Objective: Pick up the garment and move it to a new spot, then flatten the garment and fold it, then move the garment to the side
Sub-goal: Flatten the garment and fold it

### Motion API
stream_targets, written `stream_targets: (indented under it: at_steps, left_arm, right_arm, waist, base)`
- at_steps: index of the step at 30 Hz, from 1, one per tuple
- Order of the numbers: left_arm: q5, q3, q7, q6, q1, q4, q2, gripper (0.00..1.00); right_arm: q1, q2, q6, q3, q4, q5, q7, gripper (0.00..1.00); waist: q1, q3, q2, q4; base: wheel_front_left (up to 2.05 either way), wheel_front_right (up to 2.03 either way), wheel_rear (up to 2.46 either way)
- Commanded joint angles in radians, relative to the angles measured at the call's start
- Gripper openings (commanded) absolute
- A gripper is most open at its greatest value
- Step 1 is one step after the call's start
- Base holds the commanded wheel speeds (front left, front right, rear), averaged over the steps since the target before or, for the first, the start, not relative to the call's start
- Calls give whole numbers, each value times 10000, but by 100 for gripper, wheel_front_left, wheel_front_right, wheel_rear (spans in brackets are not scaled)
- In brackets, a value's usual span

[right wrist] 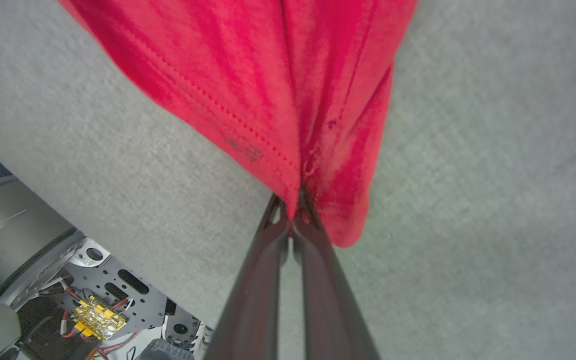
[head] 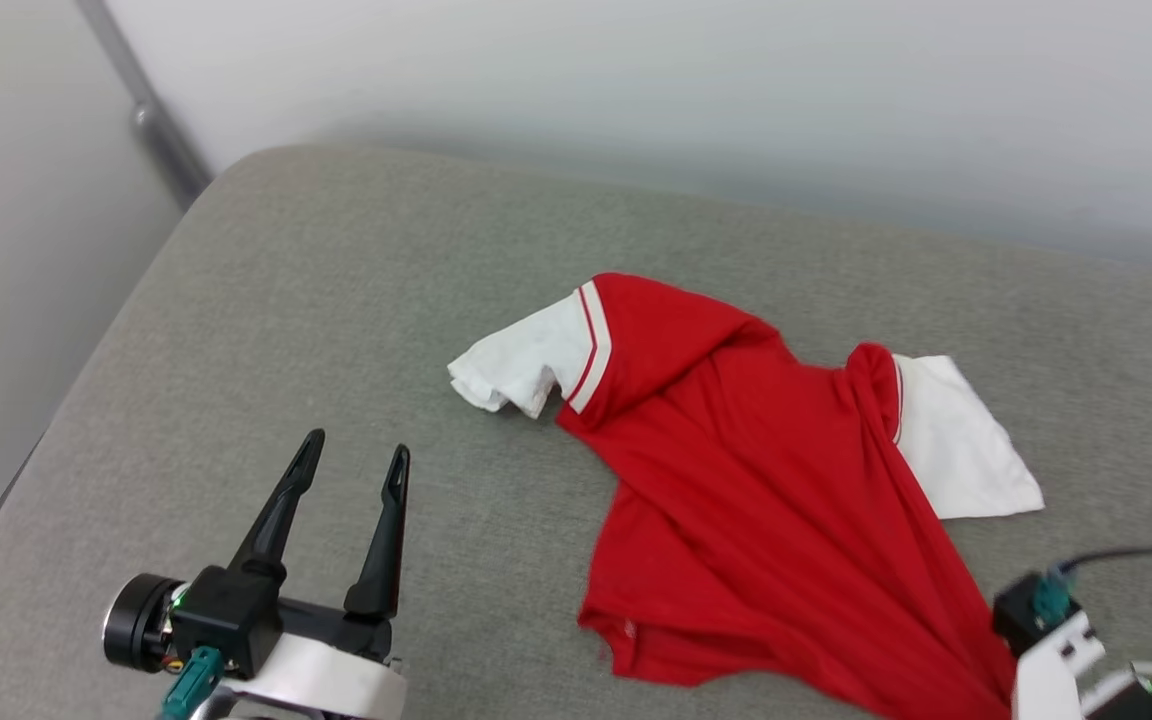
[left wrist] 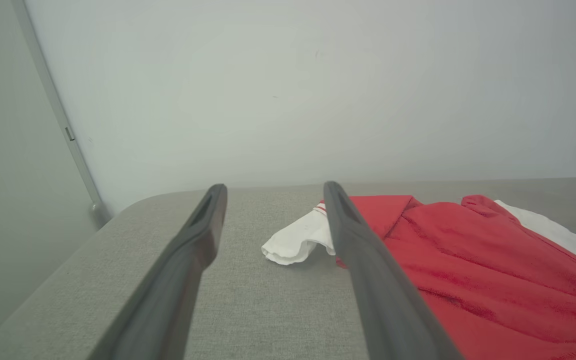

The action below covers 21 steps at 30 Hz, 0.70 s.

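The garment, a red T-shirt with white striped sleeves, lies rumpled on the grey cushion; its hem is drawn toward the lower right corner of the head view. In the right wrist view my right gripper is shut on the garment, pinching a bunched fold of the red hem between its fingertips. My left gripper stands open to the left of the shirt, nothing between its fingers. The left wrist view shows its fingers apart, with the garment lying ahead and to the right.
A pale wall runs behind the cushion, with a grey rail at the far left corner. The cushion's left edge drops off near my left arm. The robot's base shows beyond the cushion's edge in the right wrist view.
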<state>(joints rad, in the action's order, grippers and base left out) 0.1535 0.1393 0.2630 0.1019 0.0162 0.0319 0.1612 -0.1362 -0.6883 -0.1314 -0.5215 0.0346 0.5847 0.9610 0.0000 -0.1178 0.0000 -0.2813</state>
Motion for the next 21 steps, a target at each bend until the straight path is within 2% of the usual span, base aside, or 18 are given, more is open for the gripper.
stream_targets:
  at_steps: [1,6,9,20,21]
  left_arm:
    - [-37,-68,25,20,-206,6,58,100]
    - [-87,-175,25,68,-461,-31,48,100]
    - [-84,-213,25,87,-497,-61,-17,100]
    - [-177,-297,25,168,-302,-191,-115,100]
    - [-169,-332,25,170,-312,-191,-120,100]
  right_arm:
    - [766,-166,12,143,-19,103,287,0]
    - [2496,-532,10,1047,-856,160,918,0]
    - [3236,-537,10,1528,-1238,42,1056,0]
    - [4989,467,10,2518,-1710,-485,1284,0]
    - [4967,563,10,2626,-1799,-580,1139,43]
  waist:
    - [0,343,0,397]
    - [0,538,0,833]
    - [0,582,0,1022]
    - [0,531,0,1312]
    - [0,535,0,1350]
  base:
    - [0,0,0]
    - [0,0,0]
    - [0,0,0]
    - [0,0,0]
    - [0,0,0]
